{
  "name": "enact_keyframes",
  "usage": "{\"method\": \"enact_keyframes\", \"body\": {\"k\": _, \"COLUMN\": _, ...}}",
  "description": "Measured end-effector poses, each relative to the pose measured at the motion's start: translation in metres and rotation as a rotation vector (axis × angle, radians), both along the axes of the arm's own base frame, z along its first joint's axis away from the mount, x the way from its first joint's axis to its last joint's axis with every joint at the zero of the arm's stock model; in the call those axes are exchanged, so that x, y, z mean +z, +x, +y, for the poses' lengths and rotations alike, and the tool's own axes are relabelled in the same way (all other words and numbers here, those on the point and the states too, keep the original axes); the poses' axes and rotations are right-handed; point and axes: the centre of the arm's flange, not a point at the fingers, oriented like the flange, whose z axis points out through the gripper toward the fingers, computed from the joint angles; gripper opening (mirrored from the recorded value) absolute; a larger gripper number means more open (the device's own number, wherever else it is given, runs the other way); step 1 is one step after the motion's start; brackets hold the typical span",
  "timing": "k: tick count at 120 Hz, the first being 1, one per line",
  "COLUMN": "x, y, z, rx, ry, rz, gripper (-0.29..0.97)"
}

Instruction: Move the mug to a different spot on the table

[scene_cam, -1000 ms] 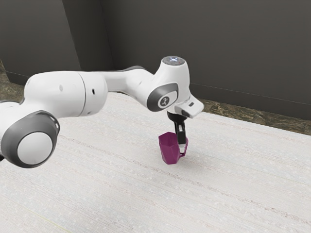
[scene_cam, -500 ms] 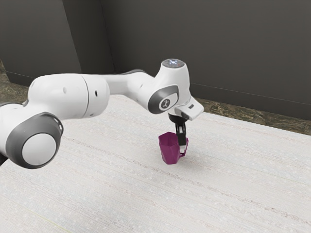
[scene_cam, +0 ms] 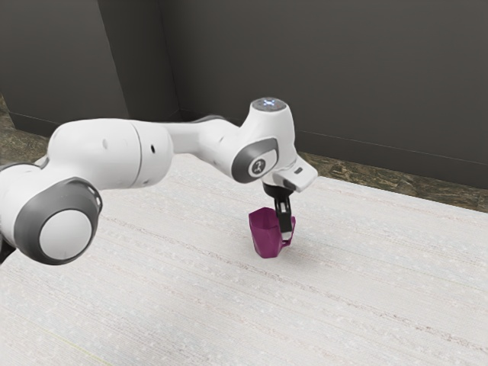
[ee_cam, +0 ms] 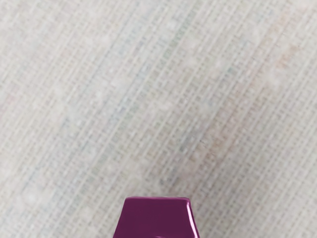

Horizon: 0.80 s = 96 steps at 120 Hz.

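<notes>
A purple faceted mug [scene_cam: 264, 235] stands upright on the pale table [scene_cam: 152, 290], about mid-table in the exterior view. My black gripper [scene_cam: 285, 232] reaches straight down at the mug's side toward the exterior view's right, level with its rim and upper wall, close to the handle there. The white hand and wrist sit directly above it. In the wrist view a glossy purple part of the mug [ee_cam: 156, 218] lies just under my hand, with bare tabletop beyond it.
The table [scene_cam: 366, 305] stretches wide around the mug on all sides. Dark walls [scene_cam: 343, 69] and a strip of brown floor [scene_cam: 396, 183] lie behind the table's far edge. My arm's big white links [scene_cam: 107, 152] fill the exterior view's left.
My hand has sunk a little lower beside the mug and the wrist has turned slightly. The mug has stayed where it was.
</notes>
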Motion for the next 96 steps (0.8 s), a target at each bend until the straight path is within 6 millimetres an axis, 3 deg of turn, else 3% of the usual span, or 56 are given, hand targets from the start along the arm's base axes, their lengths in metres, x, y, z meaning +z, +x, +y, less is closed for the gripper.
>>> {"method": "enact_keyframes", "body": {"k": 96, "x": -0.025, "y": 0.003, "z": 0.001, "rx": 0.001, "ry": -0.006, "rz": -0.005, "gripper": 0.61}}
